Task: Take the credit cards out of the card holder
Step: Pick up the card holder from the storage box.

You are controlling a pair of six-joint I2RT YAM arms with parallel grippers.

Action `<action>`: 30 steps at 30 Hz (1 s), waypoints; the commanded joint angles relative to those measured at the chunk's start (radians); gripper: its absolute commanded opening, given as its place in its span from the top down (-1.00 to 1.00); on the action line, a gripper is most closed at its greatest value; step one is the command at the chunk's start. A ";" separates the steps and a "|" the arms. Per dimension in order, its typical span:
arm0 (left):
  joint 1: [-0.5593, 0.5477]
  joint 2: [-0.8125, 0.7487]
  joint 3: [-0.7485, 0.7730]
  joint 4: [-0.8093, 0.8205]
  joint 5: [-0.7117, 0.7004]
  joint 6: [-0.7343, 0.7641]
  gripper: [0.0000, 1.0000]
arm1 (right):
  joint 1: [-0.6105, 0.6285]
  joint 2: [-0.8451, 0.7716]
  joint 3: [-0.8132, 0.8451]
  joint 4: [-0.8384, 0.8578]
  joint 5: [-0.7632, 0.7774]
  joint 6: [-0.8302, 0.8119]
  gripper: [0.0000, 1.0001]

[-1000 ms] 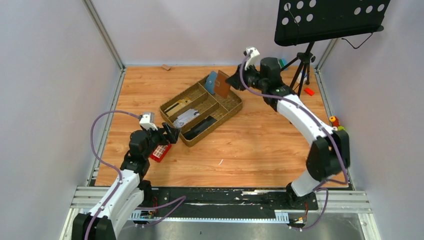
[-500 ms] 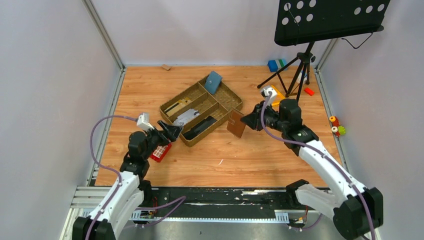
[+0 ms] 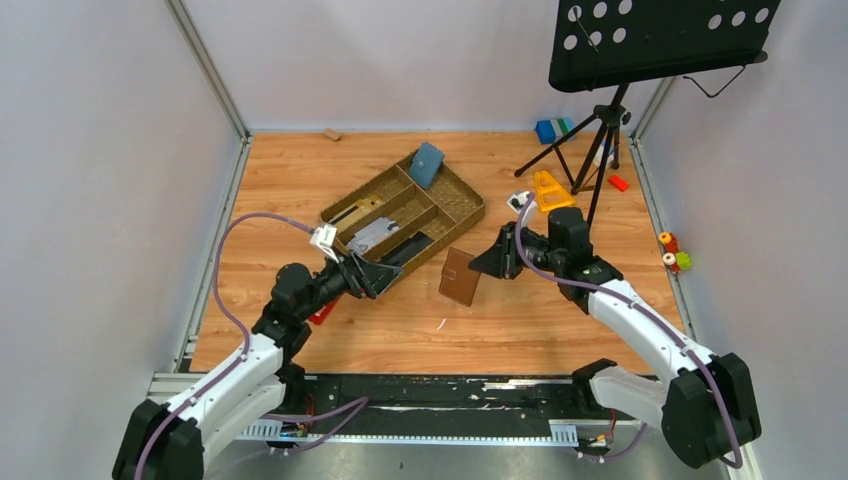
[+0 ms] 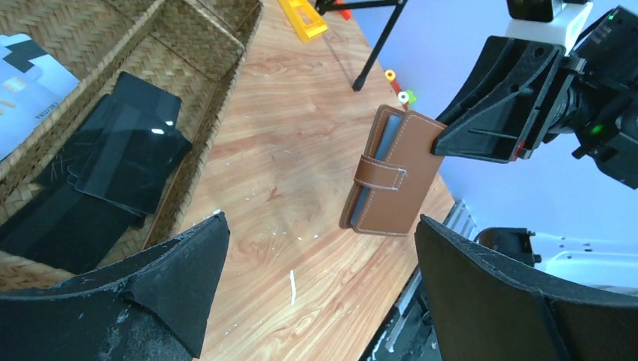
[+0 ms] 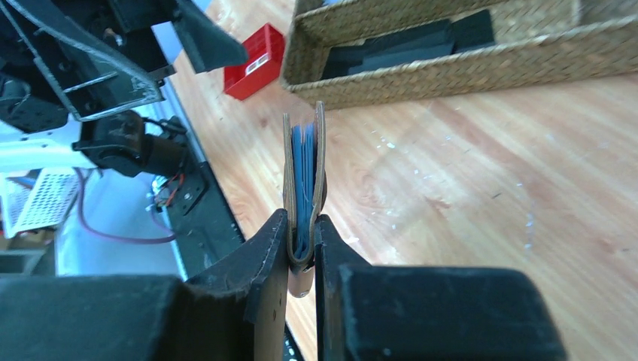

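Right claw [image 3: 486, 267] pinches the closed card holder [image 3: 459, 277] upright by one edge; left claw [image 3: 388, 274] gapes wide beside the basket [image 3: 452, 236].

Open tabletop [image 3: 540, 330] at lower centre, top view; wicker tray [image 3: 465, 222] obstructs upper centre, card holder [image 3: 458, 276] centre, tripod [image 3: 609, 115] upper right.
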 commanded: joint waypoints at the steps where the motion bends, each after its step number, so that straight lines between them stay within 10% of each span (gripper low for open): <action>1: -0.044 0.078 0.074 0.081 0.050 0.089 -1.00 | 0.003 0.017 0.042 0.125 -0.143 0.086 1.00; 30: -0.194 0.252 0.166 0.200 0.164 0.228 -1.00 | 0.033 0.033 0.055 0.145 -0.168 0.081 1.00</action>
